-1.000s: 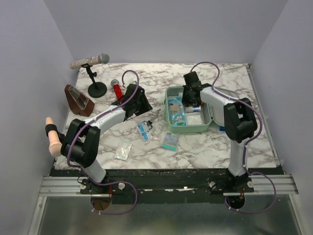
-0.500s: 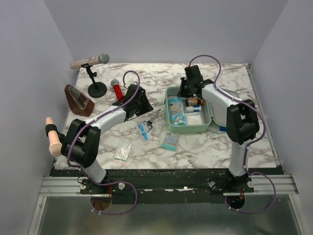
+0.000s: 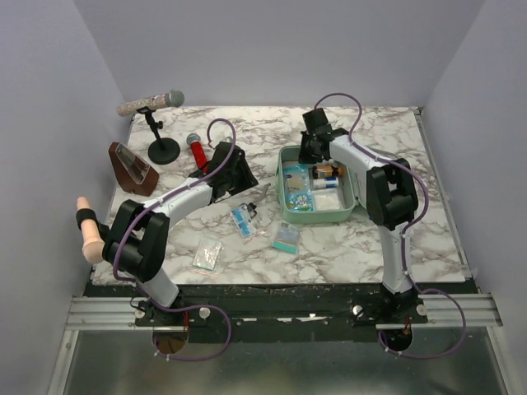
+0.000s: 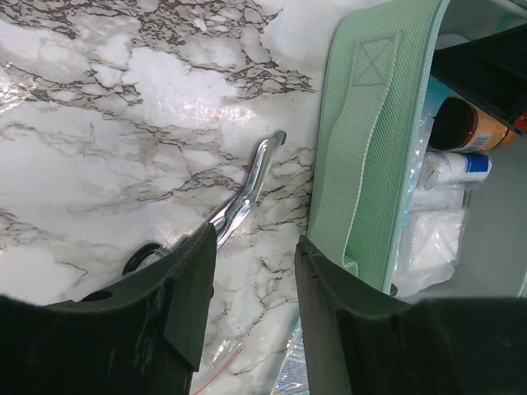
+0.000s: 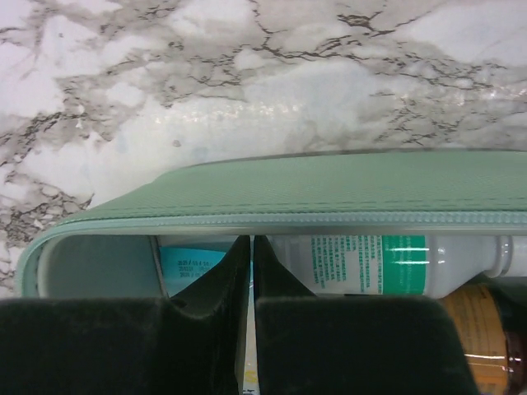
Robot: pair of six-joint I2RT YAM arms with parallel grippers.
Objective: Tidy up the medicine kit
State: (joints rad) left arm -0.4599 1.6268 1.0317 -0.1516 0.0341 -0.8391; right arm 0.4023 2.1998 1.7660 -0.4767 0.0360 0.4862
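The mint-green medicine kit [image 3: 286, 188] lies open at centre right, holding an amber bottle [image 3: 324, 171], packets and a white pad. My right gripper [image 3: 311, 152] is shut and empty over the kit's far rim. In the right wrist view its tips [image 5: 251, 247] hang just inside the kit's wall [image 5: 329, 193], between a blue box [image 5: 189, 263] and a white bottle with a green label [image 5: 387, 263]. My left gripper [image 3: 244, 178] is open and empty left of the kit. In the left wrist view it [image 4: 251, 280] is above bare marble, beside metal scissors [image 4: 247, 185] and the kit's wall [image 4: 370, 140].
Loose packets lie in front of the kit: a blue one [image 3: 243, 218], a teal one [image 3: 286, 239] and a clear one [image 3: 207, 253]. A microphone on a stand [image 3: 152, 103], a red-handled microphone [image 3: 198, 151] and a brown holder [image 3: 132, 167] stand at back left.
My right gripper has drawn back a little to the kit's far rim. The left arm has not moved.
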